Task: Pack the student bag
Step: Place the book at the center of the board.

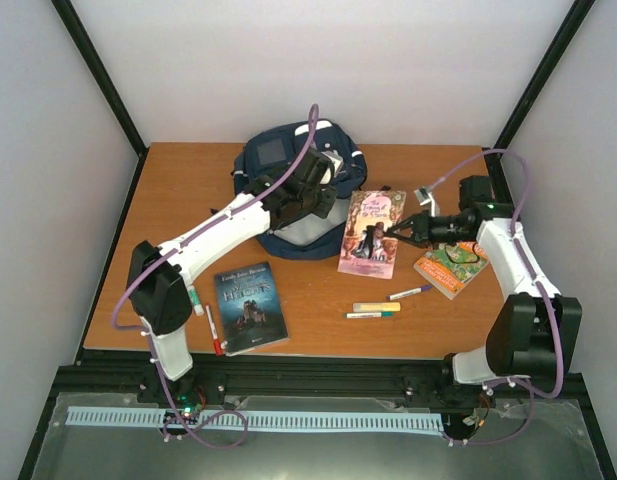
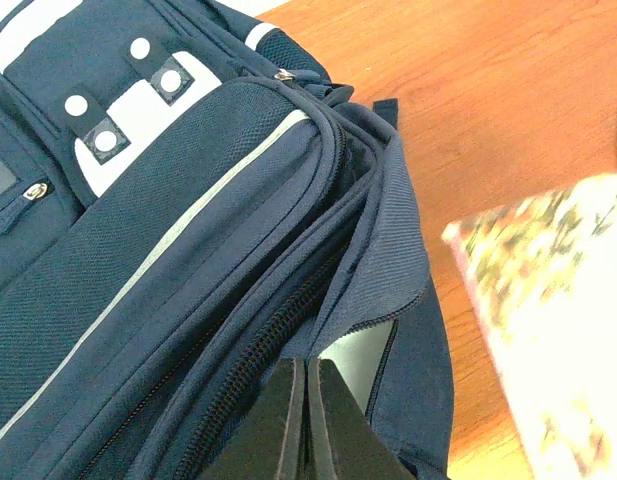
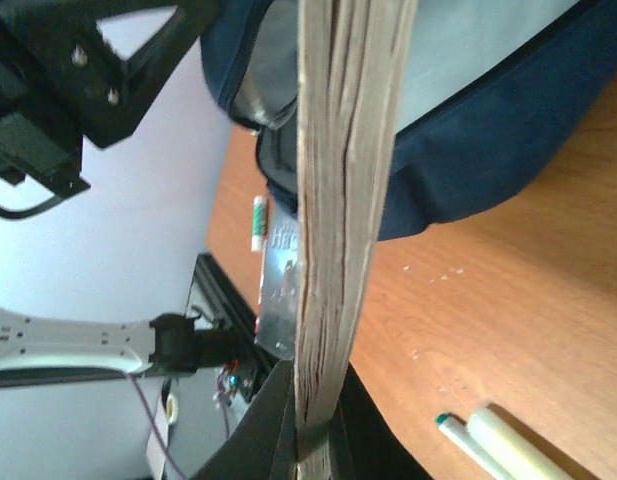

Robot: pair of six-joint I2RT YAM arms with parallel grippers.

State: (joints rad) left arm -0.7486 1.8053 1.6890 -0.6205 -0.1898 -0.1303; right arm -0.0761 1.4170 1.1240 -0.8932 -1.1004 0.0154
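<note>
1. Sitting mid-width at the far edge of the table (image 1: 178,200), the bag (image 1: 273,152) has its zip mouth gaping toward the near edge.
2. Left claw (image 2: 306,400): jaws pressed together at the lip of that mouth. I cannot tell whether cloth is nipped between them.
3. Right claw (image 1: 396,231): clamped on the right edge of the pink book (image 1: 371,233), which sits just beside the bag.
4. Open room: bare wood fills the far-left corner, and a bare patch lies between the bag and the near edge.
5. Books, three: the pink book; the dark book (image 1: 250,305) by the near edge; the orange book (image 1: 451,267) toward the right edge, under the right arm.
6. Pens, five: a white marker (image 1: 195,300) and a red pen (image 1: 214,330) left of the dark book; a blue-tipped pen (image 1: 411,292), a yellow marker (image 1: 376,307) and a green-tipped pen (image 1: 368,315) near the middle.
7. Bags, one.
</note>
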